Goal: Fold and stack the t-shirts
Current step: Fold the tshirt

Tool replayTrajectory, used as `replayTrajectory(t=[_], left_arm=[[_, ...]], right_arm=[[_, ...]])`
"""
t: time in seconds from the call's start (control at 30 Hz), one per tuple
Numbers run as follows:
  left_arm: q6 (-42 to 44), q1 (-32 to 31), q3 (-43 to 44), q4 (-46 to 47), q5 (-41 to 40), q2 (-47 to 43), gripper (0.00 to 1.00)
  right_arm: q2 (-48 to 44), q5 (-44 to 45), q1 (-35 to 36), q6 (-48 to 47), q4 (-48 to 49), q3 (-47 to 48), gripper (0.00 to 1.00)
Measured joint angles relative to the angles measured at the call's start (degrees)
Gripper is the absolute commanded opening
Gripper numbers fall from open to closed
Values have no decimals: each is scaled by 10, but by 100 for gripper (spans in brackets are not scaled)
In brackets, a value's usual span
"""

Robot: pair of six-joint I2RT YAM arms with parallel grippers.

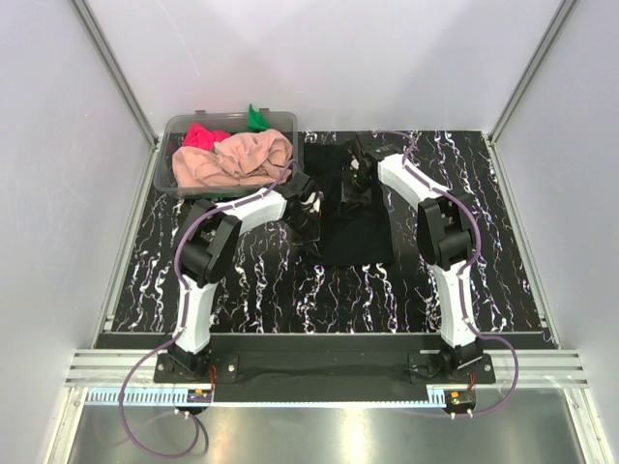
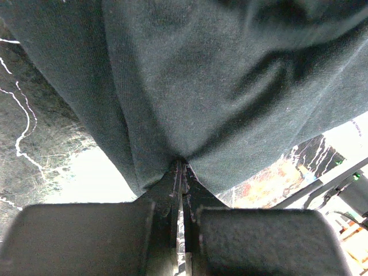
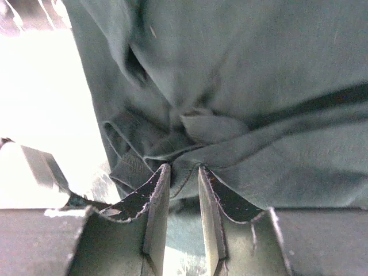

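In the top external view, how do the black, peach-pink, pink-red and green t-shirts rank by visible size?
1. black t-shirt
2. peach-pink t-shirt
3. pink-red t-shirt
4. green t-shirt
The last two show only small patches in the tub, so their order is unsure.

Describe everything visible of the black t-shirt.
The black t-shirt is soft, matte knit cloth, plain and dark, with no print showing. It lies on the marbled table between the arms, creased and bunched rather than flat. The left gripper pinches a fold at its left edge, jaws closed. The right gripper is part open over a bunched, seamed edge at its far side.
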Motion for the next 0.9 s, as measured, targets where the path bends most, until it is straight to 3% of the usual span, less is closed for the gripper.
replayTrajectory(t=[0.37, 0.57, 0.9], left_arm=[[1, -1, -10, 11, 0, -6, 0], [1, -2, -19, 20, -5, -12, 0], [1, -4, -22, 24, -8, -15, 0]], right_arm=[[57, 19, -7, -14, -5, 111, 33], [57, 17, -20, -17, -32, 126, 34], [-101, -39, -18, 5, -35, -49, 33]])
